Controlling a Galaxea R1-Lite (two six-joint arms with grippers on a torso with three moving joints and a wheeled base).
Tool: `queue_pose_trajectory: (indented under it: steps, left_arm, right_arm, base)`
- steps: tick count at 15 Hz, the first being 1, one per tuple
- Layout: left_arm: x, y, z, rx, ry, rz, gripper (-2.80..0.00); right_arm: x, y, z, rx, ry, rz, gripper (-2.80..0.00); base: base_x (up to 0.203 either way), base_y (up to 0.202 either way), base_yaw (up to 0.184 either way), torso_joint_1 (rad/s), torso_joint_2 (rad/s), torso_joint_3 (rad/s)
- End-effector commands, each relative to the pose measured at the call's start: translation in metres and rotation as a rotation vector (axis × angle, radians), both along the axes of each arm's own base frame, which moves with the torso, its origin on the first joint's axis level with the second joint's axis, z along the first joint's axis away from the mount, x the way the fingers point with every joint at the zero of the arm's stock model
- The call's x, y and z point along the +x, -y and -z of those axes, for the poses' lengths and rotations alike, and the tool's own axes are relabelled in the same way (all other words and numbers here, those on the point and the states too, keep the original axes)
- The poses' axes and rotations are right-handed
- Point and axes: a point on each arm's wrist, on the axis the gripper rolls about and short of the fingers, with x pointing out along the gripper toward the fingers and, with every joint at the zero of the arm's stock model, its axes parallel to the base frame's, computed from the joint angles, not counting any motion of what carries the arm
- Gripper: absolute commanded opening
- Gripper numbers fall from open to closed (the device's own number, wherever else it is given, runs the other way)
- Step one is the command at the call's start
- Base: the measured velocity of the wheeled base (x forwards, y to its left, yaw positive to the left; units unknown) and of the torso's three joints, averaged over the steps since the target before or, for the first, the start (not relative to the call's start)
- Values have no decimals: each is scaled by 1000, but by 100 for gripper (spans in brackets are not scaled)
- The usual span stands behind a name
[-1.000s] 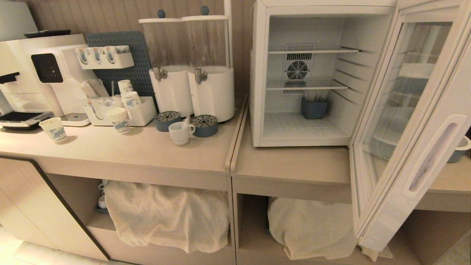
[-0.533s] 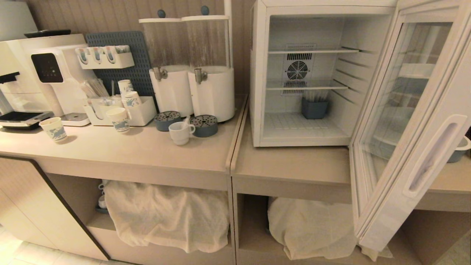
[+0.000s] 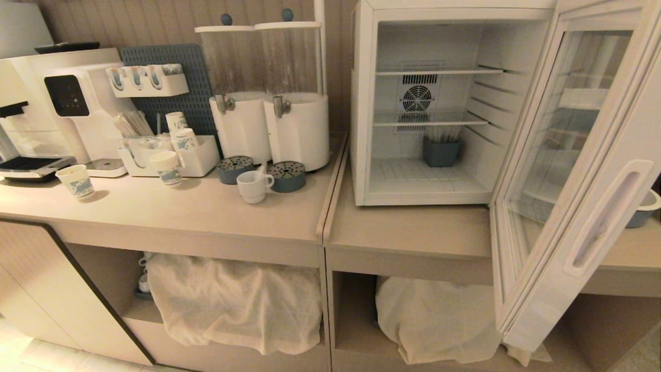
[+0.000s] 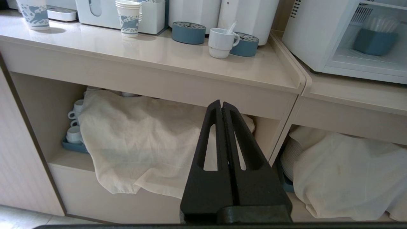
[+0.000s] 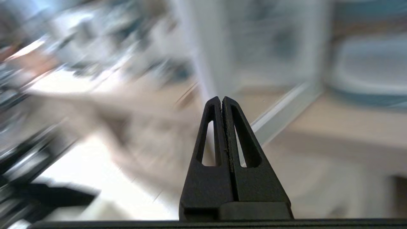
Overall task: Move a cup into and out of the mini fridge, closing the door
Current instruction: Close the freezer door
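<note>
While neither arm shows from the head, each wrist camera sees its own black fingers pressed tight together, holding nothing; the left gripper (image 4: 221, 103) sits low in front of the left cabinet, facing a pale cloth (image 4: 140, 143) draped over the shelf under the counter (image 3: 206, 212); the right gripper (image 5: 221, 99) is in front of a blurred scene, and where it is I cannot tell; near on the right, the door (image 3: 578, 170) stands swung wide open; farther back on the counter the cup (image 3: 253, 186) stands upright, left of the mini fridge (image 3: 361, 103), just beside a round blue tray (image 3: 287, 176), something thin poking out of it; the fridge holds a small blue box (image 3: 441, 152) at its far bottom; two white drink dispensers (image 3: 268, 124) stand behind the cup.
</note>
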Motion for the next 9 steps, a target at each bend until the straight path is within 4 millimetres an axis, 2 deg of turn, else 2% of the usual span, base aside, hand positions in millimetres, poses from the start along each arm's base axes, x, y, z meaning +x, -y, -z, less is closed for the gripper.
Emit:
queue_pose_trajectory:
  steps: [1, 3, 6, 8, 9]
  left_arm:
    - [3, 0, 11, -1, -34, 0, -280]
    - [3, 0, 11, -1, -34, 1, -280]
    - [3, 0, 11, -1, -34, 0, -280]
    - [3, 0, 11, -1, -33, 1, -280]
    - [3, 0, 11, -1, -34, 1, -280]
  right_arm:
    - [17, -4, -28, 35, -85, -85, -280]
    - [34, -18, -53, 96, -163, -47, -280]
    - [72, -47, -76, 176, -262, 123, -280]
    - [101, -66, -74, 202, -370, 125, -280]
    - [108, -71, -63, 182, -424, 85, -280]
  base:
    - [0, 0, 0, 0, 0, 0]
    - [0, 0, 0, 0, 0, 0]
    - [0, 0, 0, 0, 0, 0]
    - [0, 0, 0, 0, 0, 0]
    - [0, 0, 0, 0, 0, 0]
